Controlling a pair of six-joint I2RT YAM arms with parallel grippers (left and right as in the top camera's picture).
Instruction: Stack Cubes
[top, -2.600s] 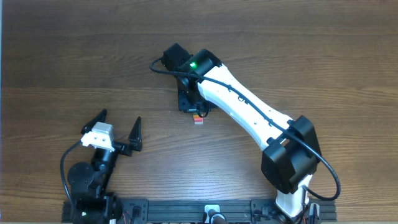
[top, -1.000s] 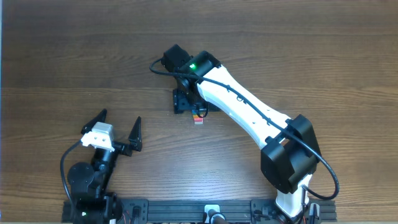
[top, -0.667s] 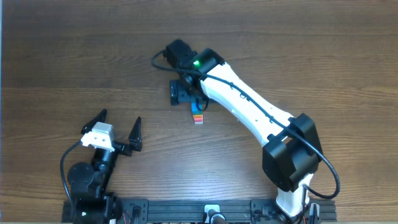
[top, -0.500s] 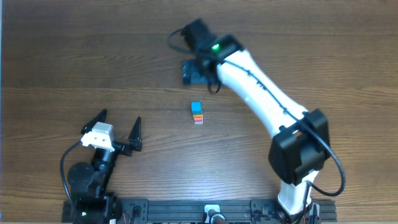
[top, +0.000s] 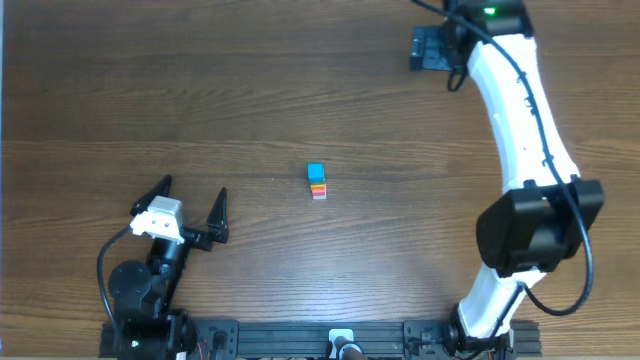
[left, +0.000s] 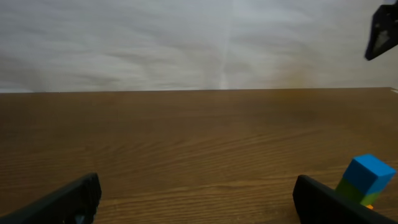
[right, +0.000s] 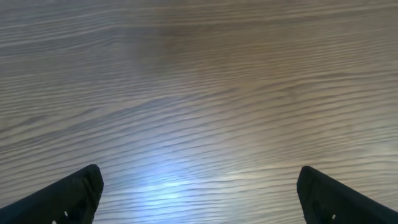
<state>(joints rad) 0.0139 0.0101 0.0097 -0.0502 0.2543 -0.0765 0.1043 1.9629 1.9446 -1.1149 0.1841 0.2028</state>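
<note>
- The stack of cubes stands about the middle of the counter, a little closer to the near edge where the arm bases are than to the far edge
- It is upright, its long axis straight up from the counter, with the blue cube on top and orange and red layers showing beneath it
- The right tool is spread wide and holds nothing; it hangs over bare wood by the far edge, towards the far right corner, well apart from the stack
- From that tool the stack lies back towards the near edge and over to the left
- The left tool is also spread wide and empty, low near the near left corner
- The stack lies to its right and slightly ahead, and the left wrist view shows the blue cube beyond one finger, not in the gap between the two
- The left tool is plainly the nearer of the two
- My judgement: the stack looks finished, so the coming move turns on keeping either tool off that upright column, since a sideways brush from the nearer left tool could topple it
</note>
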